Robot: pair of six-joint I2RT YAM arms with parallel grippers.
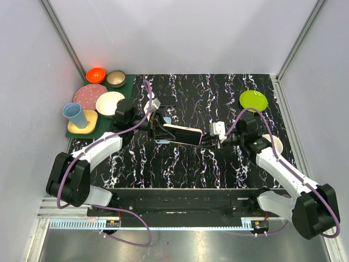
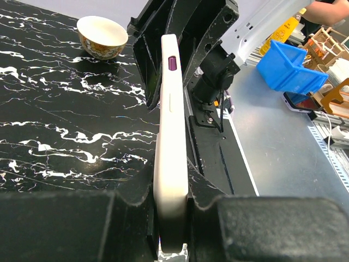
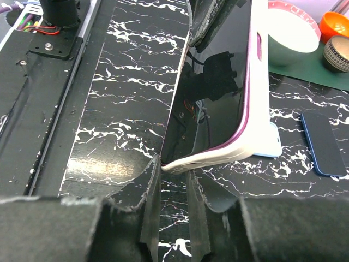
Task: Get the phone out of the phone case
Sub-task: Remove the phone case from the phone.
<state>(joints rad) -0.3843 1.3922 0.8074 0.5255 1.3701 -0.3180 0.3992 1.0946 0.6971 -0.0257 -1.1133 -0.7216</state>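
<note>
I see cream-white phone case (image 2: 172, 136) with black-screened phone (image 3: 218, 71) inside, held over centre of black marble-patterned desk (image 1: 180, 169). Left hand (image 2: 172, 214) at 9 o'clock end, pinching case across its thickness. Right hand (image 3: 173, 185) at 3 o'clock end, fingers narrow, flanking case corner; can't tell if actually gripping.

Probably a robotics lab: plain white walls (image 1: 180, 33) box in a marbled tabletop (image 1: 218, 93), crockery (image 1: 109, 102) staged at ten o'clock, a blue bin (image 2: 289, 68) beyond.
</note>
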